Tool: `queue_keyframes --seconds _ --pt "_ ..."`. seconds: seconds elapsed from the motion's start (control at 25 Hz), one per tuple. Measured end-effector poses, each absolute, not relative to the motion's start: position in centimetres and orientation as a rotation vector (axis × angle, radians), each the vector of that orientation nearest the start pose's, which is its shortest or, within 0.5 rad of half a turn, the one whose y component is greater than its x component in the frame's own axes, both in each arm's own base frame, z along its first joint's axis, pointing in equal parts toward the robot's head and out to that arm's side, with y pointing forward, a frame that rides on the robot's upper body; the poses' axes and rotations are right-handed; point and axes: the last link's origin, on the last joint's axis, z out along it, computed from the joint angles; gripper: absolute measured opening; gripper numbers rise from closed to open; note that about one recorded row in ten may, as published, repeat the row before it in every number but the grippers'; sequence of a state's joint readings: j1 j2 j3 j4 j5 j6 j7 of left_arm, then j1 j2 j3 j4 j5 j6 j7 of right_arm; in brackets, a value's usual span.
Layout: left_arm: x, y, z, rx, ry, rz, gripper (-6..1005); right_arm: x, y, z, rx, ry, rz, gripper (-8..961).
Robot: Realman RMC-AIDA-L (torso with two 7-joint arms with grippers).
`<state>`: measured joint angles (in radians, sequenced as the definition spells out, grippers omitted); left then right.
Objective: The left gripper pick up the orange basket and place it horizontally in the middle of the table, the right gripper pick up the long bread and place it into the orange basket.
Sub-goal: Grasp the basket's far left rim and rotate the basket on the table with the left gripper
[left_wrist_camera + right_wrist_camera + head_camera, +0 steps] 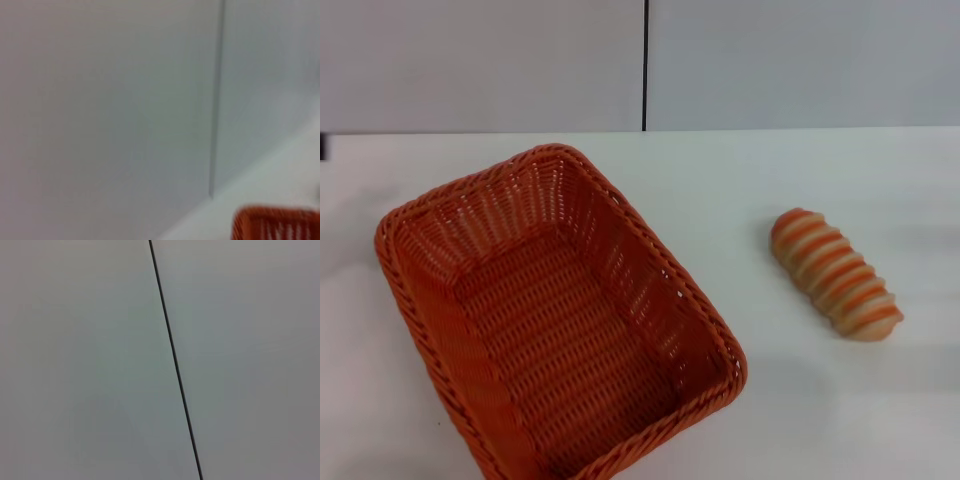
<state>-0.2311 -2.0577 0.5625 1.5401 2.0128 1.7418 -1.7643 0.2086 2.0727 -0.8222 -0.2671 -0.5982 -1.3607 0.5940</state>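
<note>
Head view: orange basket sits on the white table, filling the 8 o'clock part of the scene; it lies skewed, long axis running from about 11 o'clock down toward 5 o'clock, open side up, near corner cut by the lower edge of the view; interior shows only weave, nothing lying in it; braided rim runs whole round the visible part, sloping sides show gaps in the weave. Long bread lies flat on the table at roughly 3 o'clock from the basket, well apart from it, bare tabletop between; its own axis tilts the same way, upper end toward 10 o'clock, lower end toward 4 o'clock; orange-brown and cream ridges cross it. Pale grey wall stands behind the table's far edge, a dark vertical seam at 12 o'clock. Left wrist view: mostly wall and seam, a strip of table, one blurred corner of the basket at the frame edge. Right wrist view: wall and seam only. Left gripper and right gripper: neither shows in any view; whether released or clenched cannot be told; both holding nothing; nothing touches basket or bread.
</note>
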Motion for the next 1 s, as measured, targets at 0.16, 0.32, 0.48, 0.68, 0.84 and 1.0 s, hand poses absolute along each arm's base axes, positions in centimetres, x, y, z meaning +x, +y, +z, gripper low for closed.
queue_keyframes --seconds 0.16,0.32,0.48,0.68,0.84,1.0 --pt "-24.8 29.4 15.7 -2.437 -0.525 -0.132 621 38.2 26.8 7.4 -1.361 0.588 0.900 651" --pt "-21.7 32.1 13.7 -2.473 -0.450 0.018 623 38.1 26.8 7.2 -1.362 0.588 0.910 650" --pt "-20.6 33.2 11.7 -2.499 -0.398 0.166 625 37.6 26.7 7.0 -1.366 0.578 0.939 650" --pt "-19.0 34.1 8.4 -2.539 -0.299 0.360 670 37.4 26.8 6.7 -1.370 0.581 0.955 650" --pt "-17.9 34.7 7.4 -2.565 -0.256 0.402 798 37.2 27.0 6.3 -1.374 0.590 0.965 650" --pt "-17.9 35.1 6.3 -2.586 -0.249 0.461 795 37.0 27.2 6.2 -1.378 0.590 0.971 650"
